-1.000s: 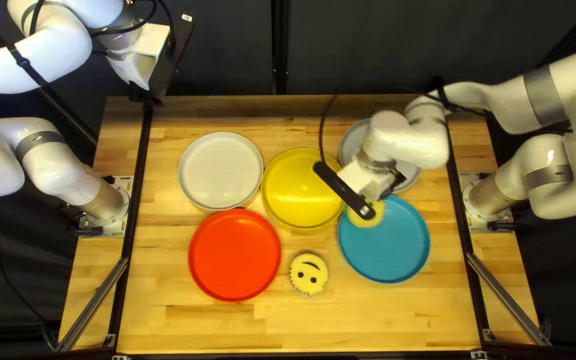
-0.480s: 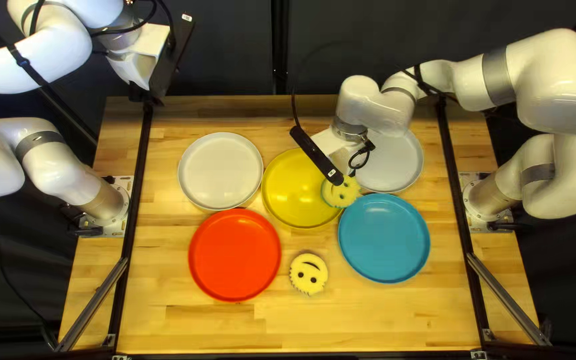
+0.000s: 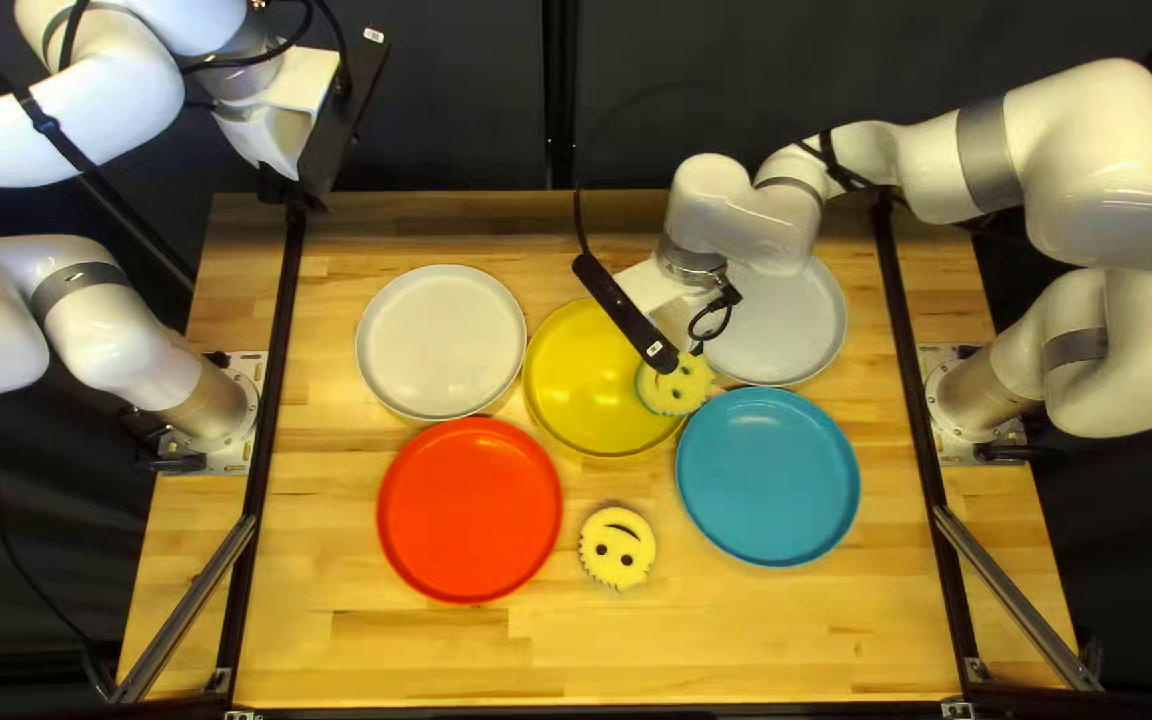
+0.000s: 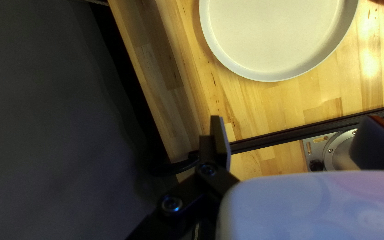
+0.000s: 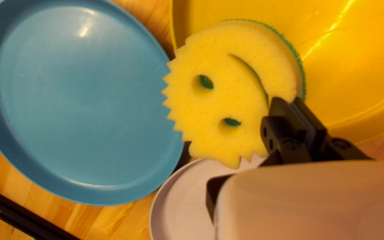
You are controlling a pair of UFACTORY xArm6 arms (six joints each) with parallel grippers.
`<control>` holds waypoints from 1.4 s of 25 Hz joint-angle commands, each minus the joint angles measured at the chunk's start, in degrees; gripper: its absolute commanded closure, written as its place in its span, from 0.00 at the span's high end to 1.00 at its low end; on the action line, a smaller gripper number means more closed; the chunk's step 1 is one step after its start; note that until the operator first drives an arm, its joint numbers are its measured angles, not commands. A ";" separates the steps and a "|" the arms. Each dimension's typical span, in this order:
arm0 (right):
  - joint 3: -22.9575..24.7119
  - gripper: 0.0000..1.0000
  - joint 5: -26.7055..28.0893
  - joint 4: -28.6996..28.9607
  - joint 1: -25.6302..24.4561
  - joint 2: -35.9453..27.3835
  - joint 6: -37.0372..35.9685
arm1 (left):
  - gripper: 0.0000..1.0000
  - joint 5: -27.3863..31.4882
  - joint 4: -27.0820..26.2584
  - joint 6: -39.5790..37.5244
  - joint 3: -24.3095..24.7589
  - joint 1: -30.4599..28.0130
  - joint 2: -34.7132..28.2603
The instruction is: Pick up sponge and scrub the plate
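"Black fingers at the far left corner, on the left gripper: how do they stand?"

"Wide apart, raised by the table's edge. Moving right, you get the off-white plate, towards the far side."

"And nearer than that?"

"The red plate, set slightly to its right. Then the yellow plate, right of the off-white one and farther off than the red."

"I see a smiling face as well."

"That's the loose sponge, lying on the wooden table at the near side, between the red plate and the blue one."

"So where is the sponge for scrubbing?"

"The held sponge is over the right part of the yellow plate, its yellow face up and its green scouring layer below. Whether it touches the plate, I can't tell."

"Who has it?"

"The right gripper. In its wrist view the fingers are clamped on the sponge's edge, close together, by the smile."

"What's left on the right?"

"The blue plate, nearer, and the grey plate just beyond it, partly under the right arm. That arm's base stands at the table's right edge."
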 commanded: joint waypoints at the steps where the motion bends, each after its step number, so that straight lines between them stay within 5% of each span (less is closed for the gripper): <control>1: -3.20 0.00 -0.33 -1.86 0.76 3.94 0.99 | 1.00 0.00 0.00 0.00 0.00 0.00 0.00; 10: -2.98 0.00 -1.28 -9.35 3.04 4.60 6.15 | 1.00 0.00 0.00 0.00 0.00 0.00 0.00; 23: -11.94 0.00 2.05 -12.43 -3.53 10.48 -0.21 | 1.00 0.00 0.00 0.00 0.00 0.00 0.00; 35: -2.32 0.00 -1.61 -12.66 2.82 4.02 1.76 | 1.00 0.00 0.00 0.00 0.00 0.00 0.00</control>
